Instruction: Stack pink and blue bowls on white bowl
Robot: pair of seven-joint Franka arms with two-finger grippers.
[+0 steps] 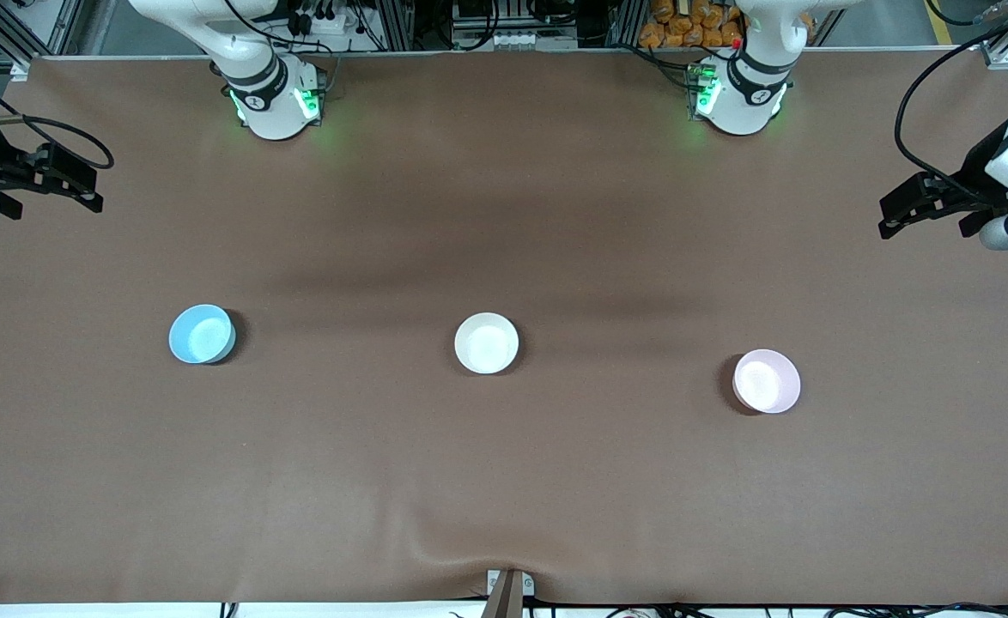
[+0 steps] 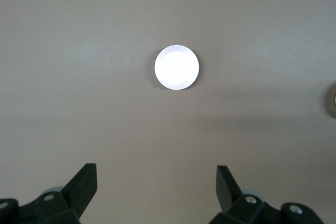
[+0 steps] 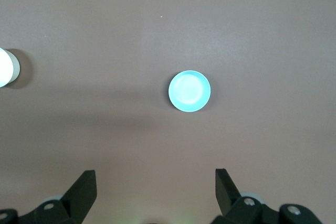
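Three bowls are counted on the brown table, one of each colour, all upright, empty and well apart from one another. Two arms are seen, each with one gripper.

Taking the white bowl as the centre of a clock face in the front view, the blue bowl is found at about nine o'clock, toward the right arm's end of the table, and the pink bowl at about three o'clock, toward the left arm's end and slightly nearer to the front camera. No bowl is stacked on another.

The left gripper is held up in the air over the table's edge at the left arm's end, well apart from every bowl; from it the pink bowl lies at roughly seven o'clock in the front view. In the left wrist view the left gripper is shown spread wide with nothing between its fingers, and the pink bowl is seen well clear of the fingertips.

The right gripper is held over the table's edge at the right arm's end, with the blue bowl at roughly five o'clock from it. In the right wrist view the right gripper is likewise spread wide and empty, and the blue bowl is seen well clear of it.

No brand, label or writing can be read on the bowls or the grippers.
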